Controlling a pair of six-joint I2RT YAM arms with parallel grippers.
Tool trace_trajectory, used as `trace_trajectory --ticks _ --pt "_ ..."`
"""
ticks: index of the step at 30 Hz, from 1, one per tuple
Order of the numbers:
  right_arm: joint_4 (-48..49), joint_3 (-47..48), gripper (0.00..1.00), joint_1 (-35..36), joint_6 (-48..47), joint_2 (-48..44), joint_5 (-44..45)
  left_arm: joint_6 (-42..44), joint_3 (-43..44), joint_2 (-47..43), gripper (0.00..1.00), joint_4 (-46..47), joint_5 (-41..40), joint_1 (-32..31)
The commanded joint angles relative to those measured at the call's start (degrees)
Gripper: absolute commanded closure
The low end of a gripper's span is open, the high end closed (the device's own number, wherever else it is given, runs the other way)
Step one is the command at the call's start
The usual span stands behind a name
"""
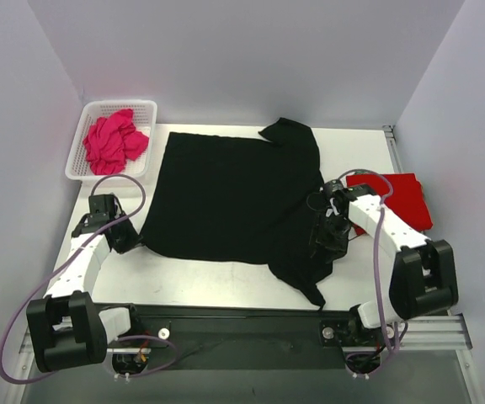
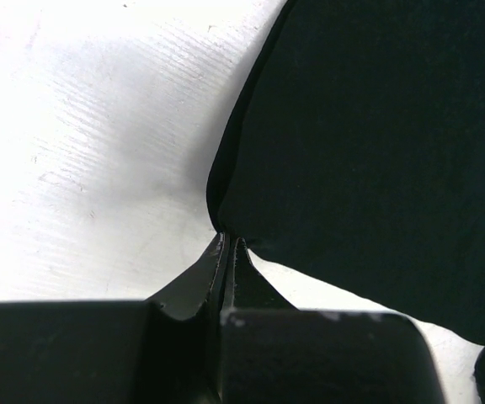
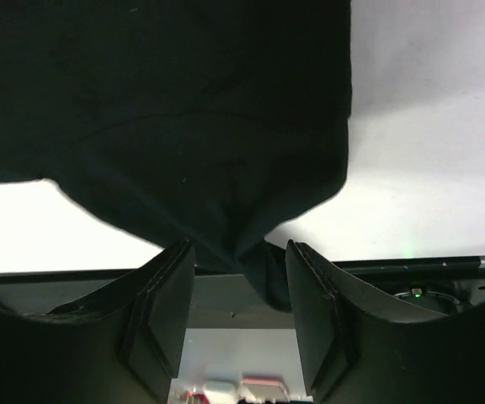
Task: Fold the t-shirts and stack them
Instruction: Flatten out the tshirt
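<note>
The left gripper (image 2: 228,241) is pinched shut on the black t-shirt (image 1: 226,194) at its near left corner. The right gripper (image 3: 240,252) stands open around a fold at its right edge. The shirt lies spread across the middle of the table (image 1: 192,282). It looks soft and floppy, so corners hold best.

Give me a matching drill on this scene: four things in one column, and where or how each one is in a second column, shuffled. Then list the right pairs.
Column one
1. black t-shirt
2. red t-shirt
3. pink t-shirt
4. left gripper

Column two
A. bunched up in the white basket
B. shut on a corner of black cloth
C. spread over the middle of the table
D. lying flat at the right edge of the table

Pairs: 1-C, 2-D, 3-A, 4-B
</note>
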Motion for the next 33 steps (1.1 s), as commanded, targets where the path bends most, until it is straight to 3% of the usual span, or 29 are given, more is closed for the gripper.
trace_trajectory --ticks 1,7,18,21,22,24,33 --pt "0.0 -0.7 0.53 -0.1 -0.2 5.1 -1.6 1.5 2.7 0.9 1.0 1.7 2.0 0.6" --pt "0.0 -1.0 0.5 -0.5 1.9 5.8 4.1 2.7 4.9 2.0 1.0 2.6 3.0 0.9" --pt "1.7 -2.8 0.47 -0.9 3.9 10.9 6.4 3.6 6.5 5.9 1.0 5.3 5.7 1.7" --pt "2.5 -1.5 0.62 -0.9 3.8 12.9 6.8 3.6 6.7 6.5 1.0 5.7 6.1 1.8" --pt "2.4 -0.9 0.77 -0.9 3.3 13.9 6.9 3.7 7.0 6.6 1.0 5.8 6.1 2.1" --pt "1.6 1.4 0.97 -1.2 2.8 14.4 7.4 4.0 7.6 6.6 1.0 5.8 6.3 2.4" --pt "-2.8 8.3 1.0 -5.9 1.6 8.7 9.3 5.3 11.7 3.9 1.0 4.1 9.8 9.7"
